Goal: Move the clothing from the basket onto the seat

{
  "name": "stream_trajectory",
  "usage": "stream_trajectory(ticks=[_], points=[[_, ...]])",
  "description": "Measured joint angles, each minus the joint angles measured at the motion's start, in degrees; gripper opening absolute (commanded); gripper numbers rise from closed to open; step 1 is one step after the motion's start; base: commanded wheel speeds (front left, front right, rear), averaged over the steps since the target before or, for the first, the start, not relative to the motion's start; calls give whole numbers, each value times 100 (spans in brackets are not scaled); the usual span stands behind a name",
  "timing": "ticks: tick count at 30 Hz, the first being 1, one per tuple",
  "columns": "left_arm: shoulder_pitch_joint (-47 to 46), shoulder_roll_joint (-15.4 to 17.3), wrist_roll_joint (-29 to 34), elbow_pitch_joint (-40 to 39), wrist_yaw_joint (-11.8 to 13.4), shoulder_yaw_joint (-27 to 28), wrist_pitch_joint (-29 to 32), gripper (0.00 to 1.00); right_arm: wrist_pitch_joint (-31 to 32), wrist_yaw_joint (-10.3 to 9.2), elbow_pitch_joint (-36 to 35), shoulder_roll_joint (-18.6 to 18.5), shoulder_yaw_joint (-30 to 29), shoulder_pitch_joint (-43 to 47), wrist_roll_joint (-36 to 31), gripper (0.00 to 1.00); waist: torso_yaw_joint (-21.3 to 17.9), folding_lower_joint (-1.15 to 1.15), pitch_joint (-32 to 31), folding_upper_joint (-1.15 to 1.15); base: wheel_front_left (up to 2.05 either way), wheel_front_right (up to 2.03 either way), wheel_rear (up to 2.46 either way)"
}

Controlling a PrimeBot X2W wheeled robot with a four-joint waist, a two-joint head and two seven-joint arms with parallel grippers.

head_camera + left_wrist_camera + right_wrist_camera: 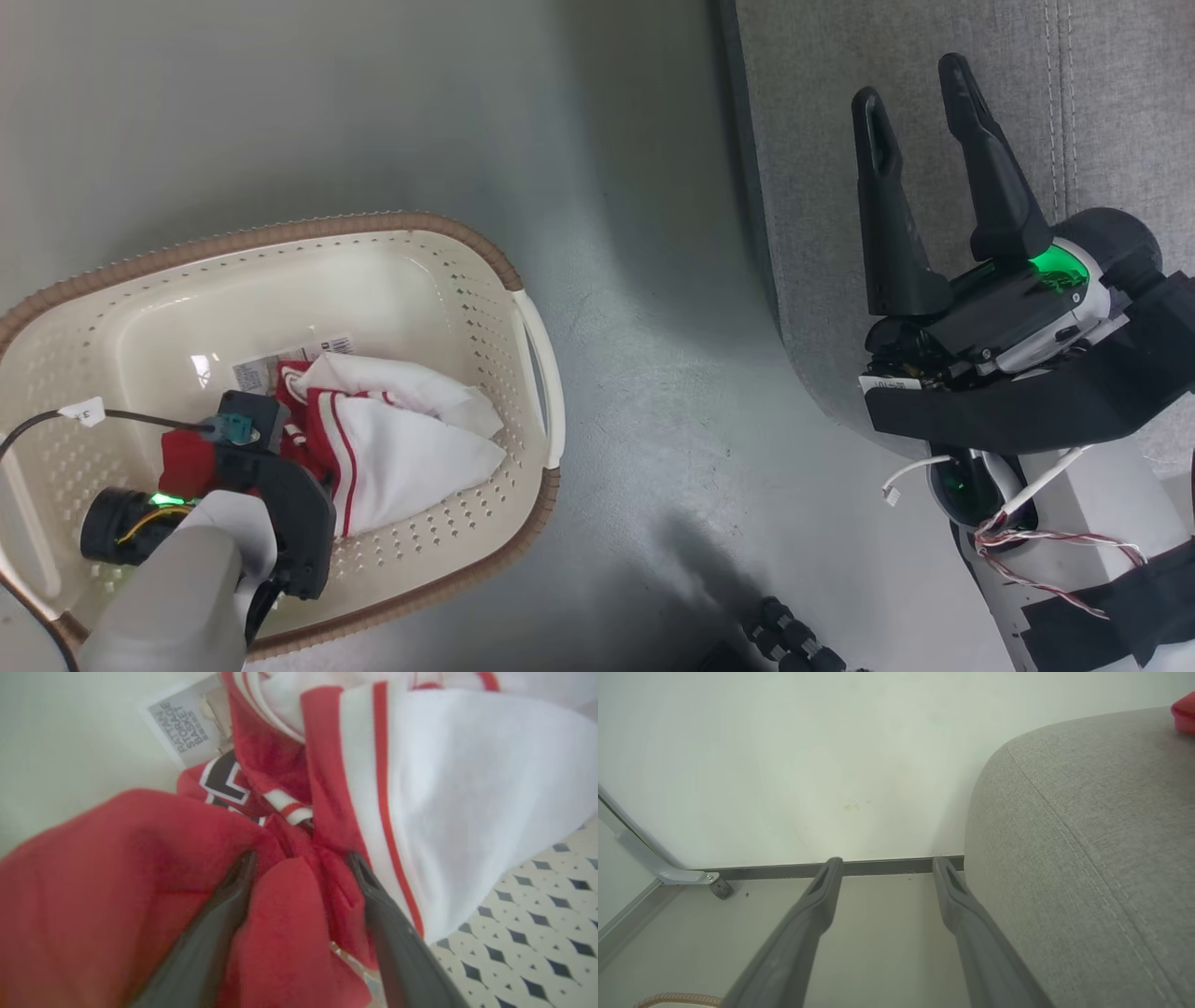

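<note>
My left end effector [301, 858] is in the basket [373, 224], my right end effector [913, 84] by the seat [840, 140].
Around me are one pale glossy floor [635, 373] and one white wall [831, 756] ahead of my right end effector. I count one basket, one grey seat and one heap of red-and-white clothing [401, 448]; I cannot separate its pieces. The heap lies under my left end effector, whose fingers stand spread with a red fold between them, unpinched. My right one is spread and empty.

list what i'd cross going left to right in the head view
clothing → white handle of the basket → floor → seat edge → right gripper, open above the seat
</note>
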Motion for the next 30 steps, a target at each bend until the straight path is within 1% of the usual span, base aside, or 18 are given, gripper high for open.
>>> stream_trajectory(ticks=[8, 9, 10, 11, 12, 22, 30], points=[[-54, -47, 7, 258, -73, -171, 513, 100, 0, 7, 98, 51, -37, -9, 0, 100, -58, 0, 22, 0, 0, 0, 0], [-59, -47, 7, 287, -100, -181, 565, 92, 0, 7, 104, 55, -43, -14, 0, 100, -59, 0, 17, 0, 0, 0, 0], [-59, -47, 7, 287, -100, -181, 565, 49, 0, 7, 104, 55, -43, -14, 0, 100, -59, 0, 17, 0, 0, 0, 0], [-64, -51, 5, 310, -100, -180, 595, 18, 0, 14, 111, 58, -48, -16, 0, 100, -59, 0, 11, 0, 0, 0, 0], [-72, -55, 5, 326, -102, -178, 624, 0, 0, 33, 116, 59, -54, -18, -1, 100, -58, 0, 6, 0, 0, 0, 0], [-181, -209, -92, 337, -147, -143, 664, 0, 0, 47, 221, 67, -109, -30, -54, 100, -1, 0, -77, 0, 0, 0, 0], [-163, -326, -159, 127, -149, -127, 164, 0, 0, 48, 408, 66, -218, -66, -87, 100, 101, 0, -362, -1, 0, 0, 0]])
